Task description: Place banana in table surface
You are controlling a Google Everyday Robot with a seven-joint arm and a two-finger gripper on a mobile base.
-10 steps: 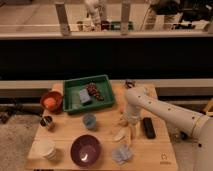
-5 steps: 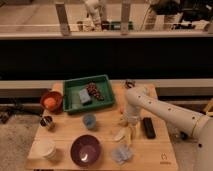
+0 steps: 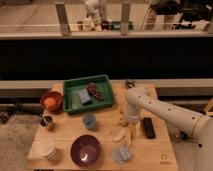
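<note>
The banana (image 3: 123, 134) is pale yellow and lies on the wooden table (image 3: 65, 136), right of centre. My gripper (image 3: 127, 121) hangs at the end of the white arm (image 3: 165, 114), pointing down, right over the banana's upper end. Whether it touches the banana is hidden by the wrist.
A green tray (image 3: 71, 90) with a blue sponge and dark grapes stands at the back. An orange bowl (image 3: 50, 101), a small tin (image 3: 47, 122), a white cup (image 3: 46, 148), a purple bowl (image 3: 85, 150), a blue cup (image 3: 89, 120), a crumpled wrapper (image 3: 121, 154) and a black block (image 3: 148, 127) surround the banana.
</note>
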